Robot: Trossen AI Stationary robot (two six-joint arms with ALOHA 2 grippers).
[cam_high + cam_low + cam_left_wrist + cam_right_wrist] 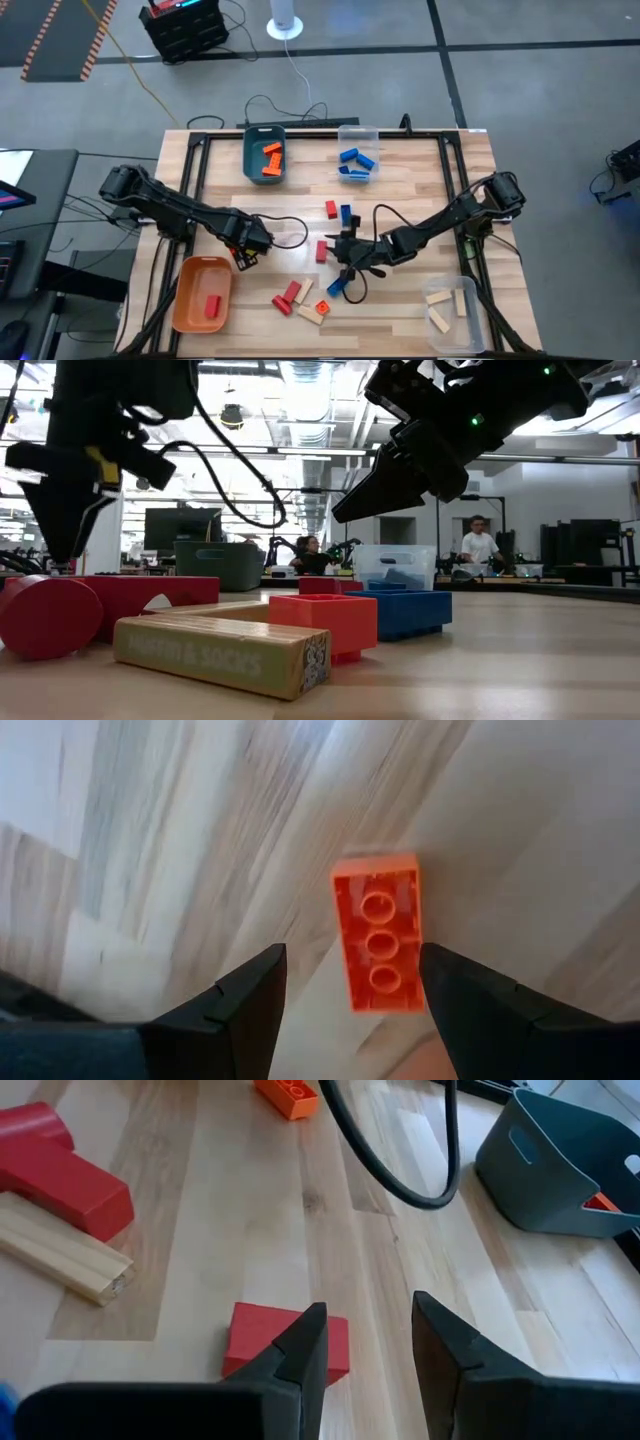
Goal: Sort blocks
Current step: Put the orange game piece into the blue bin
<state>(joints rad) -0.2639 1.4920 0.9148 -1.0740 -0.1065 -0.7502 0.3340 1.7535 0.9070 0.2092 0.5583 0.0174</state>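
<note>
Left gripper (350, 982): jaws released, hovering low over the pale wooden surface (200, 840).
Its target: small orange studded plastic block (379, 934), lying between the jaws, nearer the one finger (470, 1010); its long axis runs forward along the fingers, so closing would likely pinch its long sides.
Right gripper (368, 1342): jaws released, empty.
Its target: small red rectangular block (262, 1336), flat on the surface, offset to one side, partly under one finger (300, 1350); the gripper looks to need a sideways shift.

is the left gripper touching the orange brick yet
Cannot tell. In the left wrist view the open left gripper straddles the orange brick; one side shows bare wood, but the other finger overlaps the brick's edge in the picture.
</note>
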